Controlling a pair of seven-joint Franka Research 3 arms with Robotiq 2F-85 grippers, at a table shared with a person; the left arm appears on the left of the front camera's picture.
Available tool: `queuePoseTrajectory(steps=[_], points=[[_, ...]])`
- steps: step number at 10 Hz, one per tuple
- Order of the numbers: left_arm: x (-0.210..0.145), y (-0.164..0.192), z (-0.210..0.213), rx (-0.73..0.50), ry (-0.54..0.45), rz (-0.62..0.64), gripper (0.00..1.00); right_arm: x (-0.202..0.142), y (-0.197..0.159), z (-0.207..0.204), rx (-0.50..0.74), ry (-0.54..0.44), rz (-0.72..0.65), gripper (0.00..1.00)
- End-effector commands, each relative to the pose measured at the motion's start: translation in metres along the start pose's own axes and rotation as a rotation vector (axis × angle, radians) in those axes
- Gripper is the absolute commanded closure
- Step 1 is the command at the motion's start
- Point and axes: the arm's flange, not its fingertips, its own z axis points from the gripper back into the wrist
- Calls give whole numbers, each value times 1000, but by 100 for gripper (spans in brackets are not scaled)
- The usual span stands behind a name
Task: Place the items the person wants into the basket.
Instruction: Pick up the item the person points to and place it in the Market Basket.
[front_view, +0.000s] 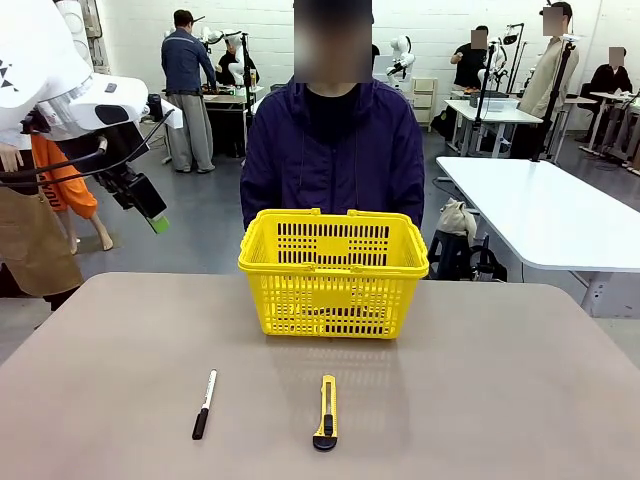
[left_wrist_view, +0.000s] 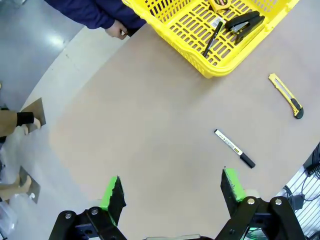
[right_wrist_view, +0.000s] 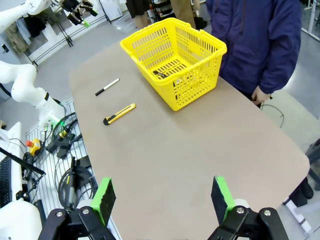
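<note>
Both grippers hang above the table with jaws spread wide and nothing between the green pads. From the left wrist view, the left gripper (left_wrist_view: 172, 190) looks down on bare tabletop (left_wrist_view: 150, 115); beyond its right-hand finger lies the white marker (left_wrist_view: 234, 148), farther out the utility knife (left_wrist_view: 286, 95), and beyond both, toward the top of that view, the yellow basket (left_wrist_view: 210, 70). That view looks straight into the basket and shows its contents: the tape measure (left_wrist_view: 219, 6) against the far part of the floor, the stapler (left_wrist_view: 243, 23) just beside it, and the pen (left_wrist_view: 212, 38) lying across the slotted floor, touching or nearly touching the stapler. A hand of the person (left_wrist_view: 117, 31) rests at the table edge, near the basket's corner.

From the front view the left gripper (front_view: 148, 208) is raised well above the table's left side, far from the basket (front_view: 333, 272), whose slotted wall hides whatever is inside. Marker (front_view: 204, 403) and knife (front_view: 326, 411) lie side by side on the near part of the table, apart from each other and from the basket. The person (front_view: 333, 150) stands directly behind the basket.

From the right wrist view, the right gripper (right_wrist_view: 162, 197) hovers over open tabletop, with the basket (right_wrist_view: 172, 62) well ahead; only a dark shape shows on its floor, too small to name. Knife (right_wrist_view: 119, 114) and marker (right_wrist_view: 107, 86) lie off to the left of the basket
</note>
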Motion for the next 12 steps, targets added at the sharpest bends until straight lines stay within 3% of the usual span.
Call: queuePoseTrajectory(steps=[1, 4, 5, 8, 12], points=[[-19, 10, 29, -122, -68, -25, 0, 2, -1, 0, 7, 4, 7, 0], [-110, 70, 135, -511, -381, -196, 0, 2, -1, 0, 7, 4, 7, 0], [-135, 93, 152, -563, -472, -281, 0, 2, -1, 0, 7, 4, 7, 0], [-194, 129, 165, -534, -576, -253, 0, 2, -1, 0, 7, 4, 7, 0], [-235, 105, 180, -367, -539, -193, 0, 2, -1, 0, 7, 4, 7, 0]])
